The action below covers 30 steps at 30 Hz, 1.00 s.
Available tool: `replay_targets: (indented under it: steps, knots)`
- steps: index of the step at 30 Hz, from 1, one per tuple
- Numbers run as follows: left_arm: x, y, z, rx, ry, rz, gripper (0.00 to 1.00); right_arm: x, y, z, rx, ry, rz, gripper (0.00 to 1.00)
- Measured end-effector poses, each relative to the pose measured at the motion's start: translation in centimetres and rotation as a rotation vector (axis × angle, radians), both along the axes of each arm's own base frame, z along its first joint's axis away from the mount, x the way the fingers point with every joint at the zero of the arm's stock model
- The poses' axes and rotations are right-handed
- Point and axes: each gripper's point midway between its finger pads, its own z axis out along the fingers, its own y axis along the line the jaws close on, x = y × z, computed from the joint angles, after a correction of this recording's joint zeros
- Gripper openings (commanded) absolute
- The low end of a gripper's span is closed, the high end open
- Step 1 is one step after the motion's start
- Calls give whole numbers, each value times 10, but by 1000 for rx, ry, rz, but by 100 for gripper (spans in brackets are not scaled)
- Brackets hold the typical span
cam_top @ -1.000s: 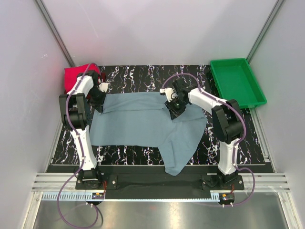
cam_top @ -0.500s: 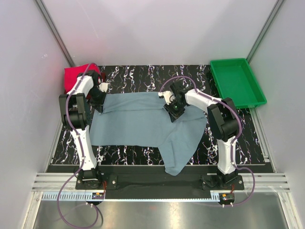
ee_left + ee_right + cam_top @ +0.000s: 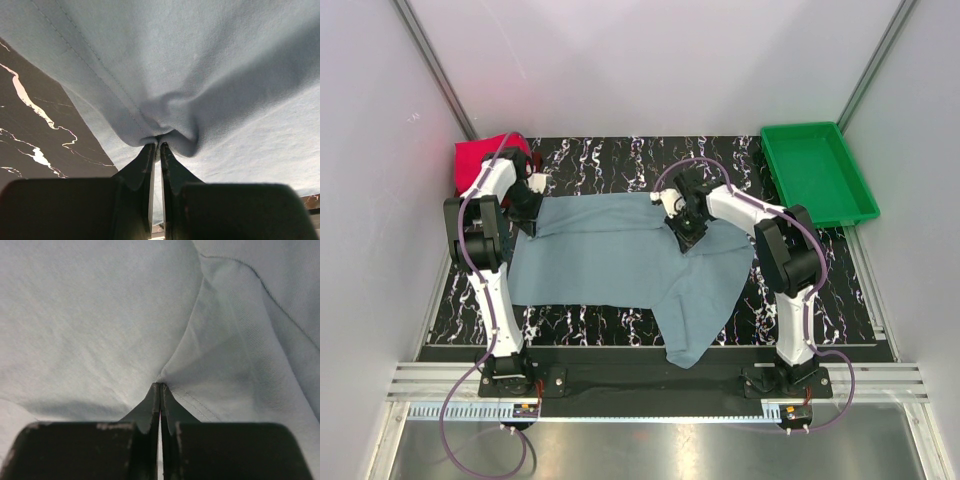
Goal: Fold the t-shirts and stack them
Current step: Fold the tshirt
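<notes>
Pinching grey-blue t-shirt (image 3: 610,255): L hand (image 3: 156,145), R hand (image 3: 160,386); green tray (image 3: 817,172) apart.

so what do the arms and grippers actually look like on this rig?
The left arm and right arm match: white links, chunky black joint housings. A purple cable loops along each. The left gripper and right gripper have dark, wedge-shaped fingers tapering to thin tips. No markings legible.

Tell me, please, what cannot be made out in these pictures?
- Red t-shirt: top view, partly hidden behind the left arm.
- Grey-blue t-shirt: both wrist views too close; which part the left gripper and right gripper pinch is unclear.
- Jaws: top view, too small and dark to read.
</notes>
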Motion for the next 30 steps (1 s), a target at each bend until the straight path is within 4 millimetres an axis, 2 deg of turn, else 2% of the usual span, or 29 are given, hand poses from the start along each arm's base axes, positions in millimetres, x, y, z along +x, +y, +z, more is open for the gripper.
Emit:
replay_targets:
  steps: [9, 25, 26, 27, 30]
  knots:
    - [0, -1, 0, -6, 0, 0, 9, 1, 19, 34, 61, 16, 30, 0]
    - [0, -2, 0, -9, -1, 0, 9, -39, 26, 38, 87, 170, 67, 0]
    - [0, -2, 0, -10, -1, 0, 9, -40, 26, 38, 85, 174, 68, 3]
    - [0, -2, 0, -10, -1, 0, 9, -42, 26, 38, 83, 178, 70, 16]
    - [0, -2, 0, -11, -1, 0, 9, -44, 28, 37, 81, 199, 61, 34]
